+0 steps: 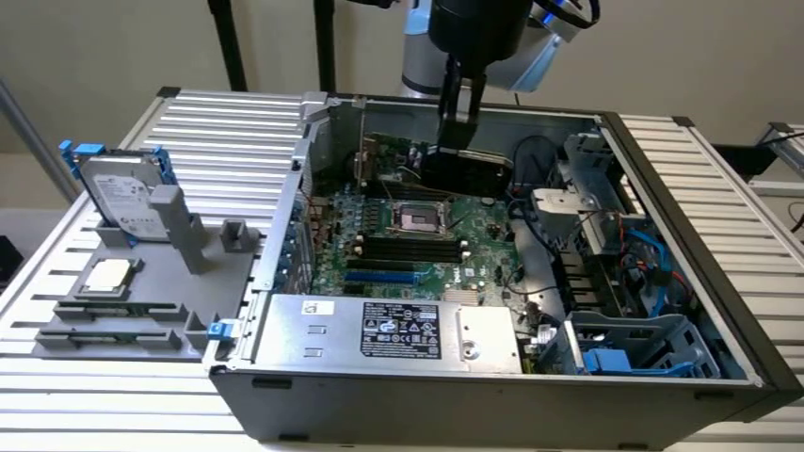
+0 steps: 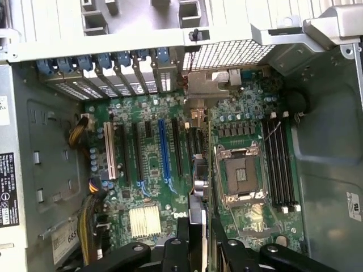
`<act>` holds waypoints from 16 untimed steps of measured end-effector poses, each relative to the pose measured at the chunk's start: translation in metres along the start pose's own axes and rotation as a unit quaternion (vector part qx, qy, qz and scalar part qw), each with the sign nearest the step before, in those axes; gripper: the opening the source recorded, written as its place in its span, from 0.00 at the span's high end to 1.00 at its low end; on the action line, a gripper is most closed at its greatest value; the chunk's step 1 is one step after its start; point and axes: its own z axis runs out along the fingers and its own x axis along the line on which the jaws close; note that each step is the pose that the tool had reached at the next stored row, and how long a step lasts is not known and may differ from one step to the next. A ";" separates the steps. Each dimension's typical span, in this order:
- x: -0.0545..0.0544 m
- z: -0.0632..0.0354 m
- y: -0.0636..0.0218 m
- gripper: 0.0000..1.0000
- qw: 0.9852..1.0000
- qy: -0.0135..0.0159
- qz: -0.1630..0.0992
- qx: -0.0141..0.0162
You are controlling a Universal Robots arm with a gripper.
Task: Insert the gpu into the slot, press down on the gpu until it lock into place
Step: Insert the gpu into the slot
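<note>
The gpu [image 1: 468, 169], a thin black card, hangs upright inside the open computer case with my gripper [image 1: 458, 141] shut on its top edge. In the wrist view the gpu [image 2: 197, 187] appears edge-on, running from its metal bracket toward my gripper [image 2: 198, 241] between the black fingers [image 2: 170, 249]. The slot [image 2: 164, 148] is a long bright-blue strip on the green motherboard. The card hovers beside it, offset toward the CPU socket [image 2: 241, 175]. In the exterior view the slot [image 1: 380, 279] lies nearer the power supply than the card, which is above the board's far part.
A silver power-supply box [image 1: 390, 330] fills the case's near side. Parallel black slots [image 2: 139, 153] flank the blue one, and memory slots [image 2: 281, 164] lie past the socket. A grey hard drive with blue clips [image 1: 123, 193] stands on a fixture at the exterior view's left. A drive cage [image 1: 628, 348] and cables crowd the right.
</note>
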 end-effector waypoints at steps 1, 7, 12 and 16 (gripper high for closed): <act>0.001 0.0004 0.0004 0.74 1.000 0.000 -0.003 0.000; 0.005 0.0020 0.0029 0.74 1.000 0.000 -0.021 0.000; 0.011 0.0041 0.0088 0.74 1.000 0.000 -0.027 0.000; 0.017 0.0073 0.0222 0.74 1.000 -0.001 -0.028 0.012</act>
